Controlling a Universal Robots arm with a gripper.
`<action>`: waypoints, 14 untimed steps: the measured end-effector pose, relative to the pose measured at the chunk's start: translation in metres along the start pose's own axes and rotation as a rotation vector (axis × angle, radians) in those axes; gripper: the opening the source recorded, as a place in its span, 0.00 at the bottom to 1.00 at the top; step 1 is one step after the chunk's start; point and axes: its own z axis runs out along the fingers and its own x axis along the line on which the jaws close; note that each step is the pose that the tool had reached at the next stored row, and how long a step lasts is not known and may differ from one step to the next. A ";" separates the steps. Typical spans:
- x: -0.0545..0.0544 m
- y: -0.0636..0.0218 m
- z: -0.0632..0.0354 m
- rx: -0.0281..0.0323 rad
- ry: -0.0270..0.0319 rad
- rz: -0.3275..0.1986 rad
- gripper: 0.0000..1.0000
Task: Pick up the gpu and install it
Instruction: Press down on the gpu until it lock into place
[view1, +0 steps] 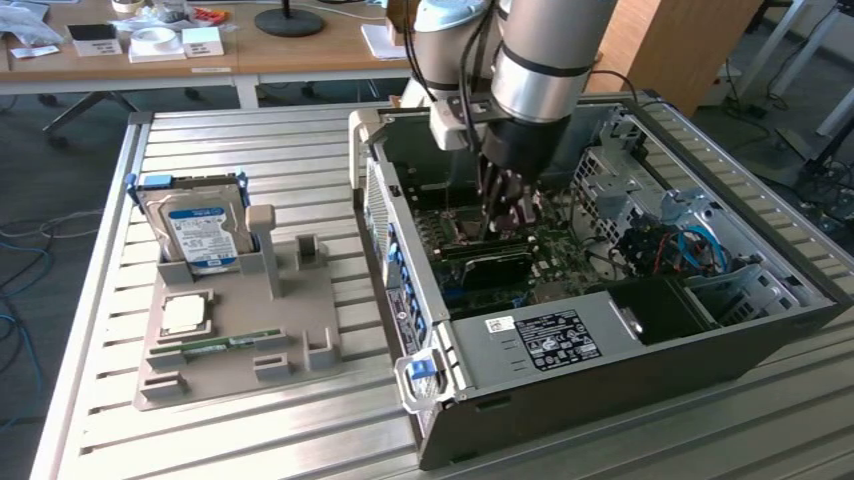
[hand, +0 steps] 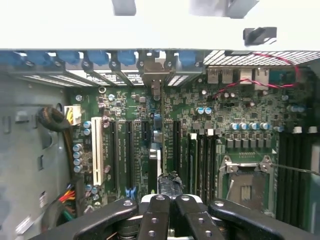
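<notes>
Slatted metal table (view1: 267, 440), pale and ribbed, carries an open dark computer case (view1: 747, 340) lying on its side, and to the exterior view's left a beige holder tray (view1: 240, 340) with a blue-labelled hard drive (view1: 200, 232) standing in it. Inside the case lies the green motherboard (hand: 250, 107). My pincer (view1: 505, 208) reaches down into the case, its black fingers (hand: 161, 216) drawn tight together. Directly below the fingertips, the gpu (hand: 154, 160) stands on edge as a thin dark card, running along a motherboard slot toward the case's rear wall; I cannot tell whether I am gripping it.
</notes>
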 end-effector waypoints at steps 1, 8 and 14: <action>0.000 0.0000 -0.0032 0.0000 0.0002 0.000 0.11; -0.001 -0.0006 -0.0300 0.0001 0.0012 0.000 0.11; -0.001 -0.0010 -0.0457 0.0001 0.0014 0.001 0.11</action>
